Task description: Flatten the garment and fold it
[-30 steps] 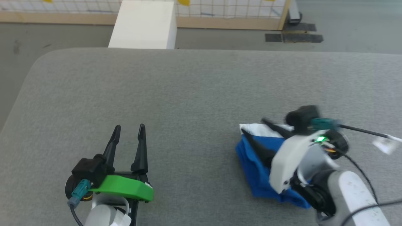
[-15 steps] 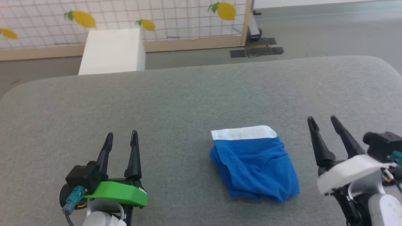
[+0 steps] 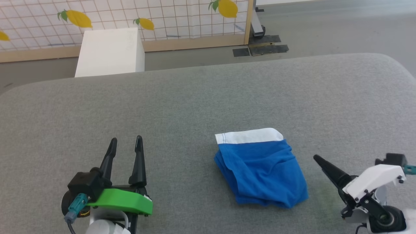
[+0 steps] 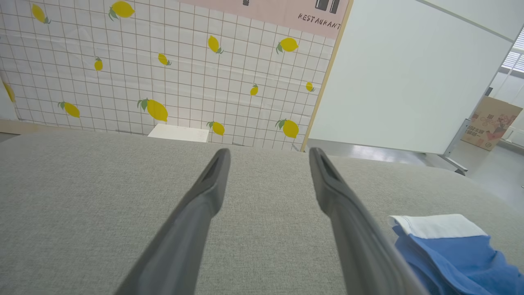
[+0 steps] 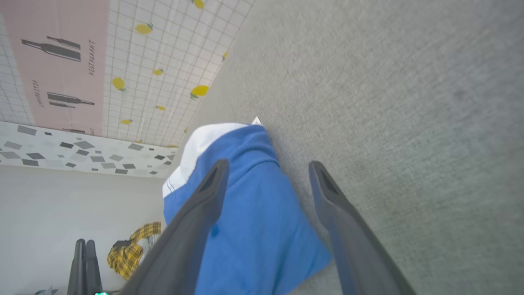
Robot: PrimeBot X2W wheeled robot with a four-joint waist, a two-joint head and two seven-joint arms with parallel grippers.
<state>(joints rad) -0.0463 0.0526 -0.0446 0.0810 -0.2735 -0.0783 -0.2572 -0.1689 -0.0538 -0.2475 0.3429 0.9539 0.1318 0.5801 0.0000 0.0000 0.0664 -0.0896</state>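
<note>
Lying on the grey cloth-covered table, the blue shorts are folded into a small thick packet, a little to the right of the middle and near the front edge. A white band runs along the far side of the packet, and the blue cloth below it has some soft wrinkles.

The left gripper hovers well above the table at the front left, well apart from the shorts. Its two dark fingers point away from the robot, stand apart and hold nothing.

The right gripper is at the front right, near the right edge of the shorts but not touching them in the head view. Its fingers point toward the packet. In the right wrist view they are spread wide with nothing between them.

Behind the table stand a white box and a tiled wall with lemons.
</note>
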